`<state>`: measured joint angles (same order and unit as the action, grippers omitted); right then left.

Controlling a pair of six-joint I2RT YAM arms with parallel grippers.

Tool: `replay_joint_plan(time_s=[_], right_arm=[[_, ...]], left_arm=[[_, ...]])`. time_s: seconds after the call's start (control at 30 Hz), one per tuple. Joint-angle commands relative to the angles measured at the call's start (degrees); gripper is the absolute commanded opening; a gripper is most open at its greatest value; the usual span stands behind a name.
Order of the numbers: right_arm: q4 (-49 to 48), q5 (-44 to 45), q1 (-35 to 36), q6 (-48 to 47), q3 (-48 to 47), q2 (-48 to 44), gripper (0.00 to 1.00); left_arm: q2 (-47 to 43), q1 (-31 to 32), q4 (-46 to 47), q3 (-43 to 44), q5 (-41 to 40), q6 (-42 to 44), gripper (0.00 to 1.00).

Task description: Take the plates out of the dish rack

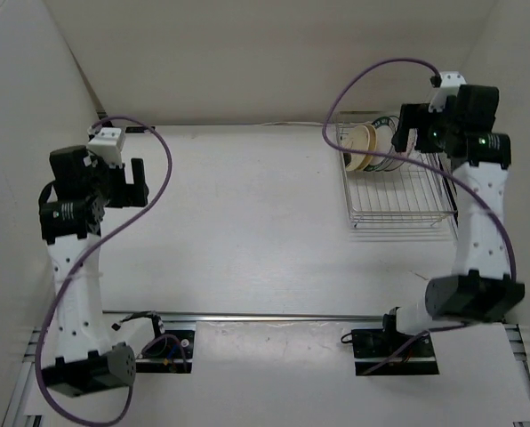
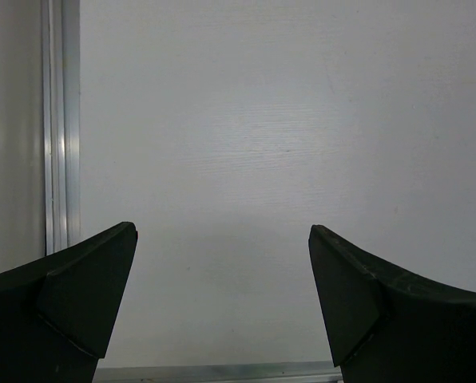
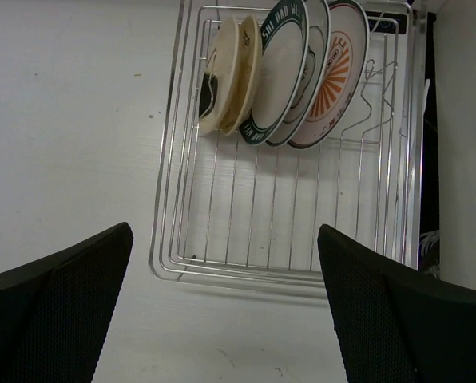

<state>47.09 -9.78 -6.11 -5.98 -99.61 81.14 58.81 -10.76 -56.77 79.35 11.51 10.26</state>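
The dish rack (image 1: 394,189) is sitting in the far right corner of the white tabletop (image 1: 247,222). Its right side is running close along the right wall, and its far end is lying near the back edge. The plates are standing on edge in the slots at the rack's far end, packed close together and tilting. The near stretch of the rack is showing only bare wire.

Reading left to right in the right wrist view, two tan plates are coming first. The white plate with a dark green lettered rim (image 3: 282,72) is overlapping the second. The white plate with an orange-red sunburst centre (image 3: 339,68) is sitting last, nearest the rack's right-hand rail. Another rim is peeking out between the last two, too hidden to tell more.

The right claw (image 3: 226,239) is hanging above the rack, its jaws spread wide and gripping nothing. In its own view the rack's near rim is lying between the two fingers. The wall is crowding it on the right, and the open room is lying to the left, across the broad tabletop.

The left claw (image 2: 222,239) is hovering well apart on the far left, close to the left wall. Its jaws are likewise gaping wide with nothing between them. It is looking down on plain tabletop, with an aluminium rail (image 2: 61,120) running along one side.
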Motion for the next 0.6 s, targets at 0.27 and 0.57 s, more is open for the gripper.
replay_joint_plan(time_s=[0.27, 0.57], right_arm=[[5.03, 6.7, 6.28, -5.62, -20.79, 24.57, 0.76], [3.18, 7.58, 8.75, -5.18, -26.68, 36.18, 0.41]], left_arm=[[19.93, 2.5, 0.35, 10.38, 2.03, -1.82, 1.0], [28.73, 5.84, 2.11, 13.03, 4.48, -4.37, 1.0]])
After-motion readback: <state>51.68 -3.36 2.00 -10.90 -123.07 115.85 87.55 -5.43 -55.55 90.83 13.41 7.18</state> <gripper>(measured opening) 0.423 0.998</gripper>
